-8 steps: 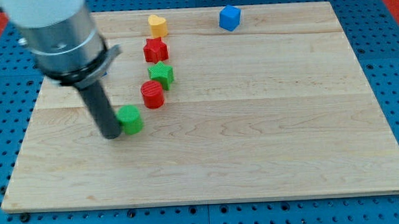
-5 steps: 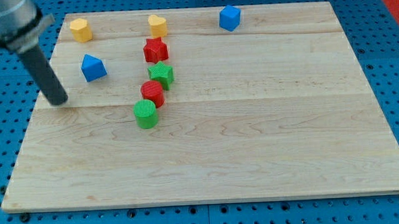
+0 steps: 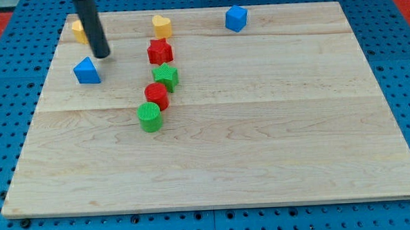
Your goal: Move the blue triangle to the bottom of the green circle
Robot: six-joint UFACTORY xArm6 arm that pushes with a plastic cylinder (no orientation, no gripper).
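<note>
Overhead, rod leaning from view's top, my tip (image 3: pixel 102 56) just above blue triangle (image 3: pixel 86 71) — green circle (image 3: pixel 149 117) apart — no claw visible.

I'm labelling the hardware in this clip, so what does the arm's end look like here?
Only my rod shows: a straight, smooth, dark cylinder, near black with a faint sheen, entering from the view's top. My tip is blunt and plain. No cables, markings or arm housing are in view. It sits just above the blue triangle.
</note>
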